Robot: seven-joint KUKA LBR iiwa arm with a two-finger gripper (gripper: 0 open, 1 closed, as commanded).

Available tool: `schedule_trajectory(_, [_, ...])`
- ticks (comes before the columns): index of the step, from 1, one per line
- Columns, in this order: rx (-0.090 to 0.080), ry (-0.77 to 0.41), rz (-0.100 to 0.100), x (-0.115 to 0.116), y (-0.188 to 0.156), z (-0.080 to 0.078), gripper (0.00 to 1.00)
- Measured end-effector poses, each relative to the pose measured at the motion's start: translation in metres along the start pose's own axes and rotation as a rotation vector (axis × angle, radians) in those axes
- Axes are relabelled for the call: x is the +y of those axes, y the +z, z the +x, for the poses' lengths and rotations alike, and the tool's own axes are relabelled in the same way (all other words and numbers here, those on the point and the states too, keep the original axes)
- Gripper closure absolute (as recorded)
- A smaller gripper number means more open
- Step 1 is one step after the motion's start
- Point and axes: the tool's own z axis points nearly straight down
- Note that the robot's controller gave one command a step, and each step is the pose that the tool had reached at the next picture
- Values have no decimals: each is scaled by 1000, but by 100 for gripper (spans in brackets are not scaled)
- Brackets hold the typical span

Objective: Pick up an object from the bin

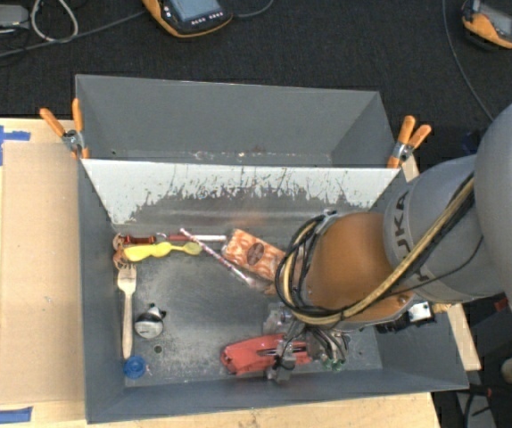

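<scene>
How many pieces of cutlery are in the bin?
2. A yellow spoon lies at the far left of the bin, and a pale fork lies along the left wall. The arm covers the right side, so more may be hidden.

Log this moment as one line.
gripper | over red object | lower right of bin | not lifted

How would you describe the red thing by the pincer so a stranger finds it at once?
In the grey metal bin, look along the front wall near the arm. A long red plastic-looking object lies there, one end at the pincer. Nothing else nearby is red.
</scene>
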Motion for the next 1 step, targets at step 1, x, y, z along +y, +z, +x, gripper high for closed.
schedule_trajectory(1, [0,1,0,0,0,0,100])
